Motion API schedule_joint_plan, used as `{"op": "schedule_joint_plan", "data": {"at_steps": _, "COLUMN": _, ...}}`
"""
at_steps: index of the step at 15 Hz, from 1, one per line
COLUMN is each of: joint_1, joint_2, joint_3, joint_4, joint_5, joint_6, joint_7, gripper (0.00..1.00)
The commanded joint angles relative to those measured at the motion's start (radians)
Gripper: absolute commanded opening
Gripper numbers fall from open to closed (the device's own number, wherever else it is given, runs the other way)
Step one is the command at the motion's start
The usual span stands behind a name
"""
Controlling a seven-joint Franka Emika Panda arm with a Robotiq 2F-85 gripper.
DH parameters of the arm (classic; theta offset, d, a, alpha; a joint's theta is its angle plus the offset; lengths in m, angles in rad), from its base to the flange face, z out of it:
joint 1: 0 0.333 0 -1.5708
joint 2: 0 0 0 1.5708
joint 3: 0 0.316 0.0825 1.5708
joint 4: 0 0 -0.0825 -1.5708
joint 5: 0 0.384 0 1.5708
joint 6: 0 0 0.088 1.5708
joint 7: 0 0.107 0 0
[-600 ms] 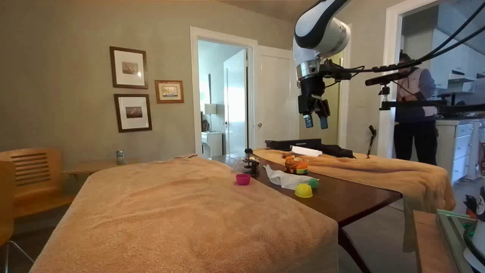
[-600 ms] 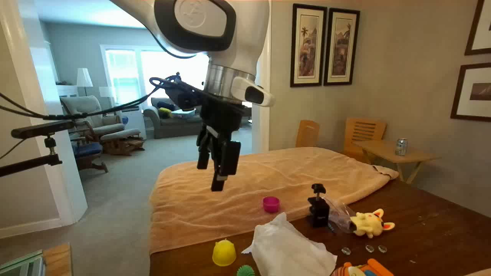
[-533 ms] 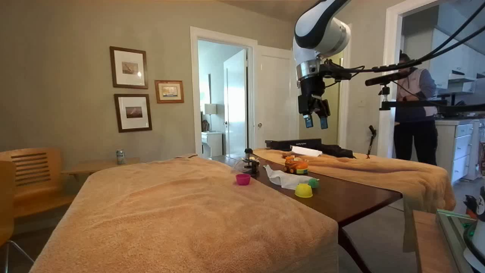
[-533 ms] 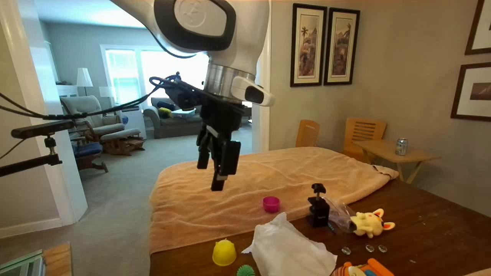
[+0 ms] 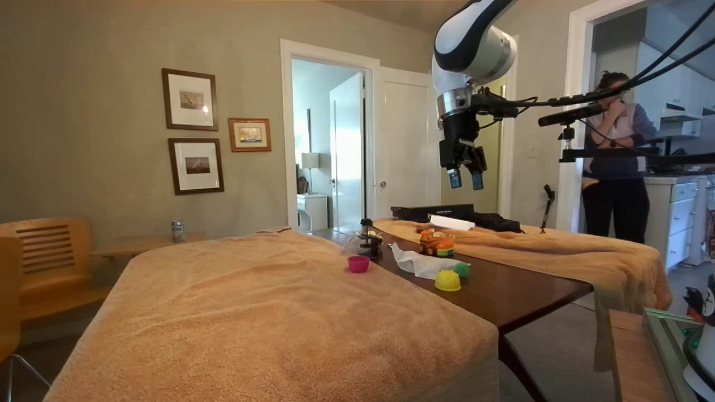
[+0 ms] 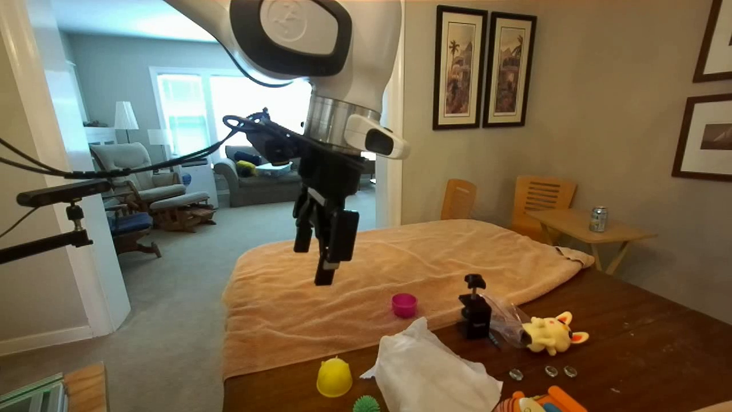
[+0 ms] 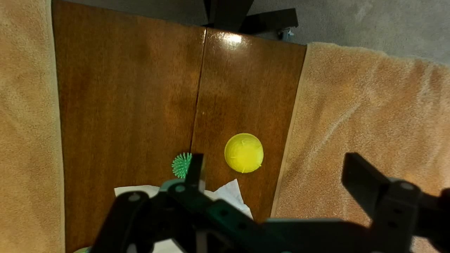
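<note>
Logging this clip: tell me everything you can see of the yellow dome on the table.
The yellow dome looks like a plastic cup turned upside down: round wide edge below, rounded top with several small nubs. It sits level on the bare brown table, near an orange towel but off it. A green spiky ball and a crumpled white sheet lie close by, apart from it. Only the table appears to touch it; the open gripper hangs higher up. Its inside is hidden.

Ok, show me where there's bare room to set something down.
The brown wooden table is bare between its edge, both orange cloth towels, the green spiky ball and the smooth yellow dome. The towel bearing the round pink cup is largely bare too. It's crowded around the crumpled white sheet, with ball and dome close by.
</note>
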Motion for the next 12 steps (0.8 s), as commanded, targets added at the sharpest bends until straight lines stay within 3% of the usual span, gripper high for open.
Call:
{"op": "schedule_joint_plan", "data": {"at_steps": 1, "joint_1": -0.014, "joint_2": 0.001, "joint_3": 0.008, "joint_4": 0.003, "joint_5": -0.014, "joint_6": 0.015, "joint_7": -0.004, "gripper": 1.00}}
{"op": "schedule_joint_plan", "data": {"at_steps": 5, "joint_1": -0.105, "joint_2": 0.037, "joint_3": -0.054, "joint_4": 0.032, "joint_5": -0.099, "joint_6": 0.130, "joint_7": 0.045, "gripper": 1.00}}
{"op": "schedule_joint_plan", "data": {"at_steps": 8, "joint_1": -0.176, "joint_2": 0.057, "joint_3": -0.139, "joint_4": 0.024, "joint_5": -0.037, "joint_6": 0.234, "joint_7": 0.003, "gripper": 1.00}}
{"op": "schedule_joint_plan", "data": {"at_steps": 12, "joint_1": -0.209, "joint_2": 0.151, "joint_3": -0.209, "joint_4": 0.068, "joint_5": 0.099, "joint_6": 0.353, "joint_7": -0.062, "gripper": 1.00}}
